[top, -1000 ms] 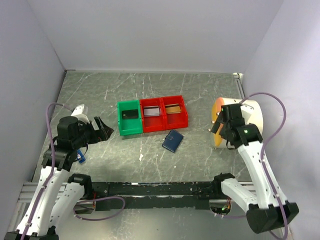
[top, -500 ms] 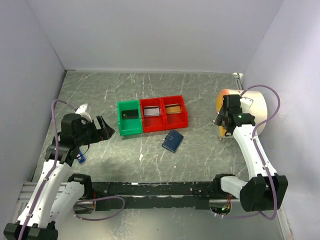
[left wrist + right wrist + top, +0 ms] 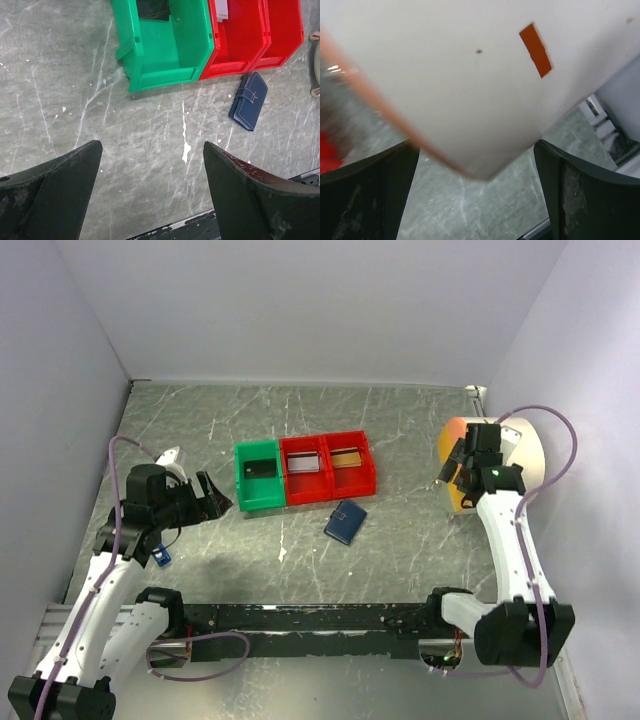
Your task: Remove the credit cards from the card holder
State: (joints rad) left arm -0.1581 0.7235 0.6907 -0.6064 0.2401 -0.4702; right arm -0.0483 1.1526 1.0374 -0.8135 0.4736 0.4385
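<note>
The card holder [image 3: 345, 522], a dark navy wallet folded shut, lies flat on the table just in front of the red bins; the left wrist view shows the card holder [image 3: 249, 100] with its snap tab. A dark credit card [image 3: 260, 468] lies in the green bin [image 3: 247, 502]. A silvery-grey card [image 3: 305, 462] and a tan card [image 3: 347, 454] lie in the two red bins [image 3: 333, 490]. My left gripper [image 3: 212, 498] hangs open left of the green bin, nothing between its fingers [image 3: 60, 185]. My right gripper [image 3: 457, 472] stands open against a white drum.
A large white drum with an orange face [image 3: 508, 452] lies on its side at the back right and fills the right wrist view, where the drum [image 3: 470, 75] sits close between my fingers. A small bright-blue tag [image 3: 161, 557] lies by the left arm. Walls enclose the table on three sides.
The right arm has swung back and to the right, bringing its open gripper up against the white drum. The left gripper has shifted only slightly. The card holder and bins have not moved.
</note>
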